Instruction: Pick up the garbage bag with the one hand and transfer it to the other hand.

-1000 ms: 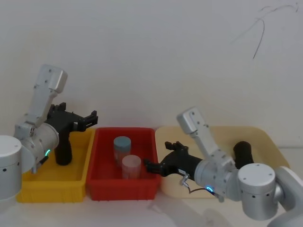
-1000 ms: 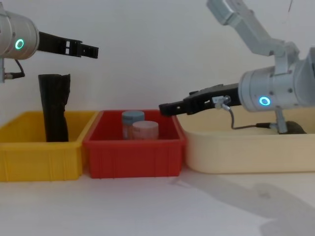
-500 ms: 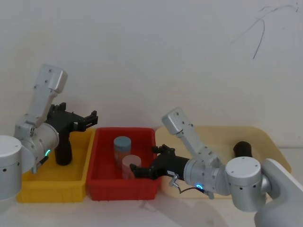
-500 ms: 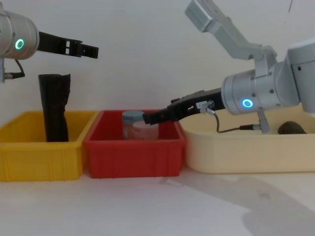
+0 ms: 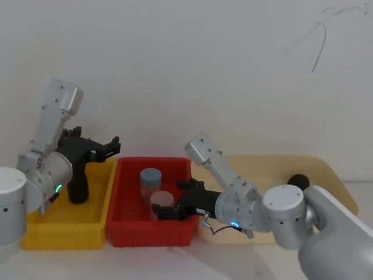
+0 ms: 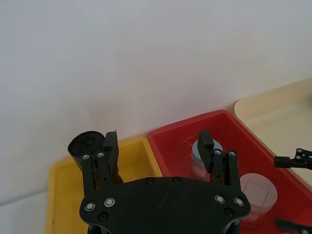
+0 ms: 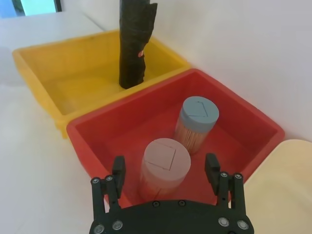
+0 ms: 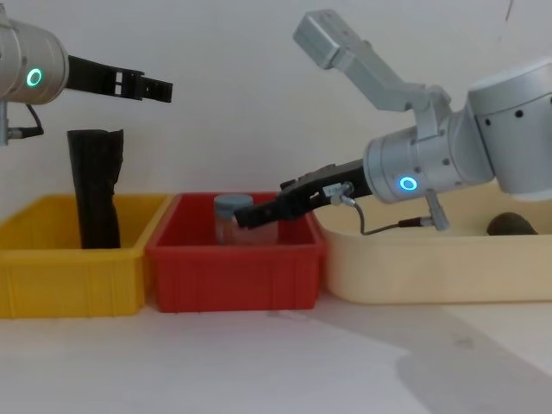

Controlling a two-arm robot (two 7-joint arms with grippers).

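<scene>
- The garbage bag stands upright at the far side of the yellow bin. It is a tall black roll of crinkled, faintly glossy plastic with a ragged top edge, and a small red-and-white label shows on its side in the right wrist view.
- The left gripper, on the arm with the green ring, hangs above the roll with its fingers apart and touches nothing.
- The right gripper, on the arm with the blue ring, is low in the red bin. Its fingers are spread either side of the pink-lidded jar, with the blue-lidded jar just behind.
- Risk: if the right fingers closed here, they would take the jar and not the bag.
- Risk: the roll is tall on a narrow base, so a finger clipping its top on the way down would likely topple it against the bin wall.
- Risk: the soft, slick film may squash or slide in a light grip.
- A second black roll lies in the cream tray and could be mistaken for the target.
</scene>
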